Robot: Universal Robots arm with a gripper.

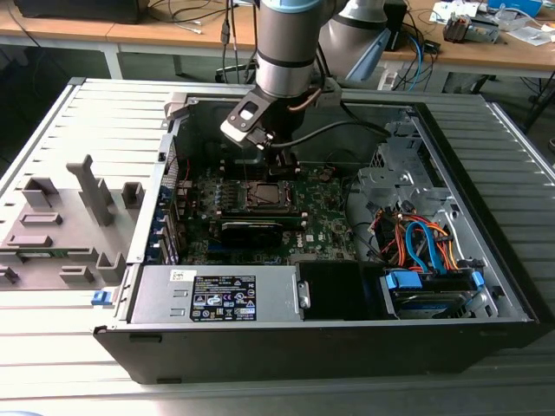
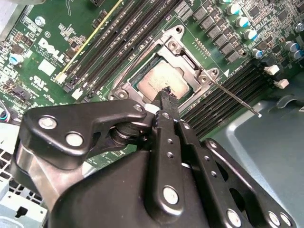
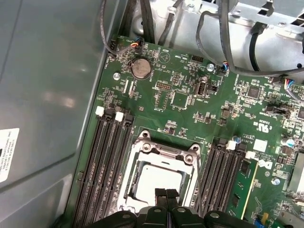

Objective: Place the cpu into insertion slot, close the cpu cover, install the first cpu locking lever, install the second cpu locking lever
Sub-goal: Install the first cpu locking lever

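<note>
The cpu [image 2: 156,80] lies flat in the insertion slot [image 1: 264,195] on the green motherboard [image 3: 190,99], its silvery-tan face showing. The cpu cover [image 3: 164,152], a silvery frame, lies down around it, and its rim [image 2: 126,89] also shows in the second wrist view. My gripper [image 2: 165,92] is shut with nothing between its fingers, and their tips sit at the edge of the cpu's face. In the first wrist view the gripper [image 3: 166,192] has its tips side by side over the cpu [image 3: 152,180]. A thin metal locking lever [image 2: 236,98] sticks out from one socket corner, raised over the memory slots.
Black memory slots [image 3: 107,161] flank the socket on both sides. The open case holds a power supply [image 1: 217,295] at the front, orange and blue cables [image 1: 421,238] and a drive cage at the exterior view's right. A grey fixture [image 1: 61,217] lies beside the case.
</note>
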